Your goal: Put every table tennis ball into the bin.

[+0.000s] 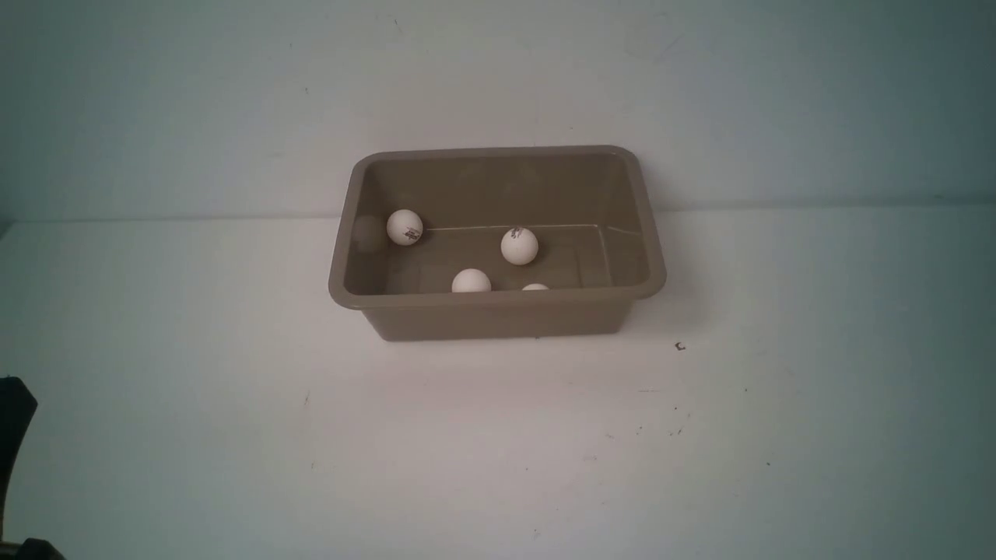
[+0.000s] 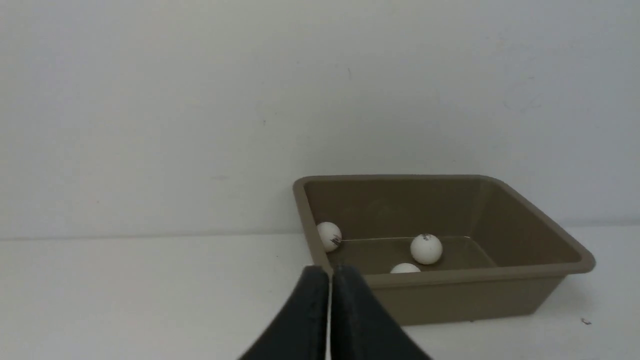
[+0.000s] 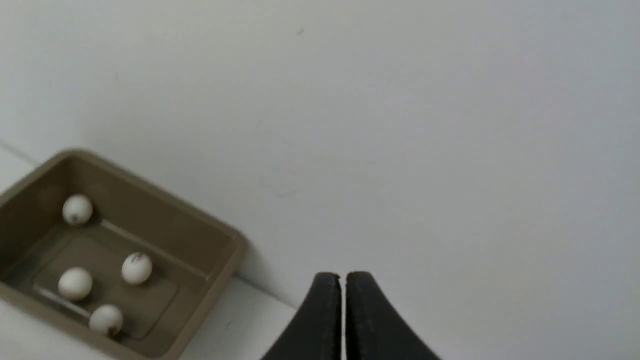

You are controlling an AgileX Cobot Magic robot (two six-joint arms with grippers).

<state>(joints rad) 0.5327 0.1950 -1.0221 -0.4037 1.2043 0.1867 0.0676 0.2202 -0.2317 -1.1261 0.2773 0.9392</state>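
Evidently all four small matte white table tennis balls (image 1: 519, 246) lie inside the rectangular taupe plastic bin (image 1: 498, 317), none on the white table (image 1: 233, 404). Both the left gripper (image 2: 329, 274) and the right gripper (image 3: 343, 279) stand off from it, fingers pressed together on nothing. The job looks done, so it is best to steer both wide of the rim.

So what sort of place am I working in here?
Probably a robot test bench or lab rather than a home: a bare white table set against a blank pale wall, with little on it but a taupe bin holding four table tennis balls.
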